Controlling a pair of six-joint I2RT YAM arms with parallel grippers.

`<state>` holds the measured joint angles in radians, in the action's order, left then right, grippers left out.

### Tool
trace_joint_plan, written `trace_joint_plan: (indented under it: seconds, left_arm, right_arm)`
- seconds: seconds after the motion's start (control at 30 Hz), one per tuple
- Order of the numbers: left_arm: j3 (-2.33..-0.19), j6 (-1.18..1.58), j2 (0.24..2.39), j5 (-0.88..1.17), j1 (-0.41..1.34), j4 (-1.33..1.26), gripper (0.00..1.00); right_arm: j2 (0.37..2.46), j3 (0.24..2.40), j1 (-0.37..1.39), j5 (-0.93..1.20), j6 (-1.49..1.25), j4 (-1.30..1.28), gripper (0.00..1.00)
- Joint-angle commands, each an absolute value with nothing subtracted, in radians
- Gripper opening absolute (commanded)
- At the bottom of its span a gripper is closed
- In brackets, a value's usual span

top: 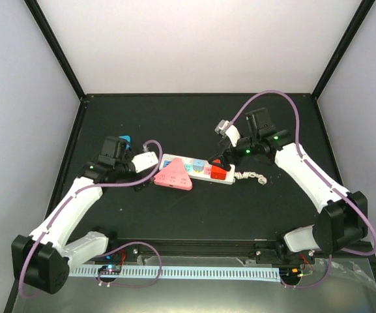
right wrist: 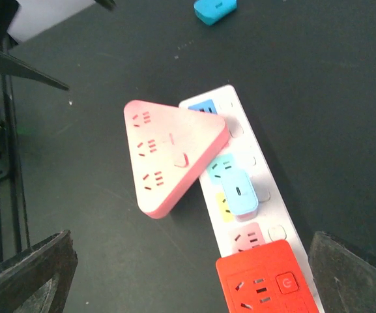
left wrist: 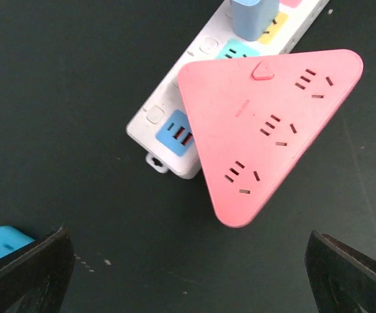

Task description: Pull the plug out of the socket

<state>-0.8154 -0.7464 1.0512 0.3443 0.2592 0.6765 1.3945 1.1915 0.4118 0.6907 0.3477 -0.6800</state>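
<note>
The socket, a long white power strip [top: 197, 163] with pastel outlet faces, lies mid-table, its twisted white cord [top: 254, 176] at the right end. A pink triangular adapter [top: 173, 175] sits on its left end, a small light blue plug [top: 199, 167] in the middle, and a red square adapter [top: 221, 171] on the right. My left gripper [top: 143, 167] is open and empty just left of the pink adapter [left wrist: 266, 130], above the table. My right gripper [top: 230, 155] is open and empty above the red adapter [right wrist: 266, 280]. The blue plug [right wrist: 240, 192] stands upright in the strip [right wrist: 256, 163].
A loose blue block [right wrist: 215, 9] lies on the table behind my left wrist and also shows in the left wrist view [left wrist: 2, 244]. The black mat's raised frame [top: 77, 130] bounds the sides. A pale blue cable rail [top: 188, 270] runs along the near edge.
</note>
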Motion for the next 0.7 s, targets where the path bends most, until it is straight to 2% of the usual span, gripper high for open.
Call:
trace_joint_plan:
  seconds: [0.0, 0.37, 0.47, 0.53, 0.67]
  left_arm:
    - [-0.793, -0.786, 1.002, 0.088, 0.382, 0.582, 0.99]
    - [-0.763, -0.733, 1.112, -0.272, 0.709, 0.414, 0.99]
    - [-0.689, -0.76, 1.127, -0.36, 0.766, 0.317, 0.99]
    - [-0.693, -0.745, 1.133, -0.325, 0.772, 0.329, 0.99]
    - [-0.79, -0.649, 1.152, -0.07, 0.718, 0.532, 0.99]
  right_arm:
    - [1.422, 1.165, 0.417, 0.632, 0.383, -0.628, 1.0]
    - [1.476, 1.135, 0.418, 0.581, 0.389, -0.598, 1.0]
    - [1.499, 1.137, 0.419, 0.573, 0.393, -0.591, 1.0]
    - [1.516, 1.14, 0.423, 0.572, 0.39, -0.584, 1.0]
    - [1.547, 1.144, 0.45, 0.546, 0.398, -0.565, 1.0]
